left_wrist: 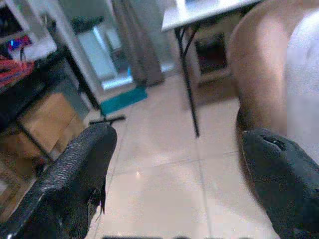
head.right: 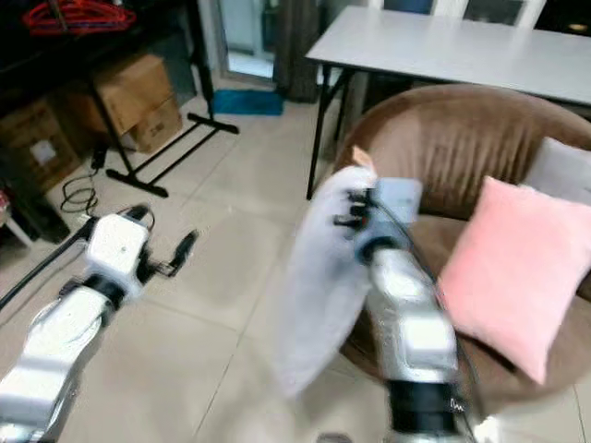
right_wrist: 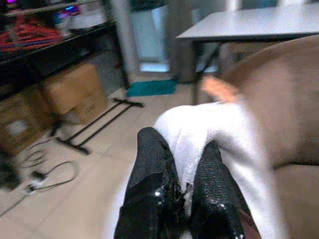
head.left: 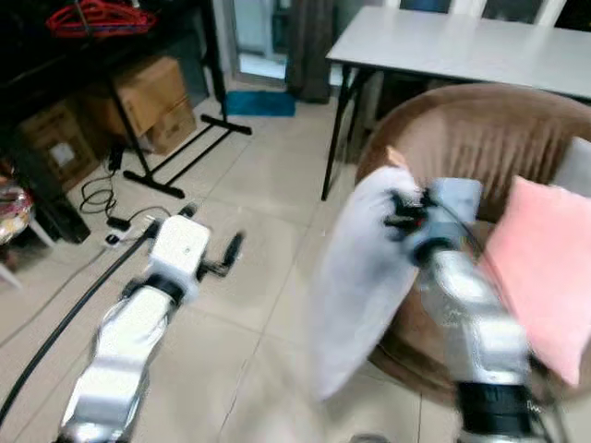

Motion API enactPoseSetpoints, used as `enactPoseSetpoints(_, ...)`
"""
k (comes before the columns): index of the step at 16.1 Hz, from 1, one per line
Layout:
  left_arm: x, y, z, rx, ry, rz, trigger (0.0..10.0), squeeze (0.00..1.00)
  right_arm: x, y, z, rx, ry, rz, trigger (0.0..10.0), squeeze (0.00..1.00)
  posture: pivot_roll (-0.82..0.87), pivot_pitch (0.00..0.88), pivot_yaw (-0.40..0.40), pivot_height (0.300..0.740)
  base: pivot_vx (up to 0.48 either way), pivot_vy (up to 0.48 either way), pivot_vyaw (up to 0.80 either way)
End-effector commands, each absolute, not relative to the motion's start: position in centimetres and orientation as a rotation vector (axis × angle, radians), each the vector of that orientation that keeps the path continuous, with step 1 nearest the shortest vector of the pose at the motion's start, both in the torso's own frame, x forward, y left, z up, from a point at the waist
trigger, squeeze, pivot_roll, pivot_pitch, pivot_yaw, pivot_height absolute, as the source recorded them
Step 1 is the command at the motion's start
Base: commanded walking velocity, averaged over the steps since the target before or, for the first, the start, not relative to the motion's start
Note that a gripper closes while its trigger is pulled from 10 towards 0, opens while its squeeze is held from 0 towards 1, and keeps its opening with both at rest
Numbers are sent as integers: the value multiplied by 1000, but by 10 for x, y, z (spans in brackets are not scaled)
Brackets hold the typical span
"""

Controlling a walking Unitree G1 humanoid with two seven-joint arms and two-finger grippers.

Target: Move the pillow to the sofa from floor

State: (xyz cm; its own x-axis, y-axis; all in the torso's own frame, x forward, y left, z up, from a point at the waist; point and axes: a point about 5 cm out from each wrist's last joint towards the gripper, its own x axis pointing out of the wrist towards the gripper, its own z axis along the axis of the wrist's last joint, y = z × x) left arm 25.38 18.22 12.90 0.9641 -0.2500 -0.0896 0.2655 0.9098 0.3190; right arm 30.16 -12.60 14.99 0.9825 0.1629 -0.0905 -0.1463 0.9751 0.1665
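A white rectangular table (head.left: 462, 41) on black metal legs stands at the rear. Brown cardboard boxes (head.left: 152, 97) sit beneath a black metal rack (head.left: 175, 138). Red wire hangers (head.left: 97, 17) lie on a dark shelf. Black cables (head.left: 102, 198) run across the beige tiled floor (head.left: 249, 305). A teal mat (head.left: 260, 102) lies by the doorway.

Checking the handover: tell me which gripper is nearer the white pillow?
Right. The right gripper is shut on the white pillow; the left gripper hangs open over the floor, apart.

The white pillow (head.left: 360, 277) is motion-blurred, its lower end smeared; the pink cushion (head.left: 545, 268) runs off-frame.
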Motion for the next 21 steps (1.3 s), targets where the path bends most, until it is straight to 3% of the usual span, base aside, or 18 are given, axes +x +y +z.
enactPoseSetpoints(1, 256, 176, 136, 337, 12, -284, 10000, 0, 305, -134, 163, 139, 38, 143, 10000, 0, -108, 0, -10, 740, 382, 0, -788)
enactPoseSetpoints(4, 255, 176, 135, 339, 13, -286, 10000, 0, 306, -134, 164, 123, 26, 146, 10000, 0, -110, 0, -8, 740, 382, 0, -796)
enactPoseSetpoints(9, 255, 174, 135, 342, 12, -302, 10000, 0, 307, -137, 162, 108, 35, 128, 10000, 0, -114, 0, -1, 740, 380, 0, 0)
enactPoseSetpoints(19, 254, 172, 133, 347, 24, -334, 10000, 0, 308, -141, 163, 100, 34, 115, 10000, 0, -117, 0, 5, 740, 381, 0, -794)
enactPoseSetpoints(21, 254, 172, 133, 347, 26, -339, 10000, 0, 308, -138, 164, 101, 19, 133, 10000, 0, -116, 0, 6, 740, 384, 0, 0)
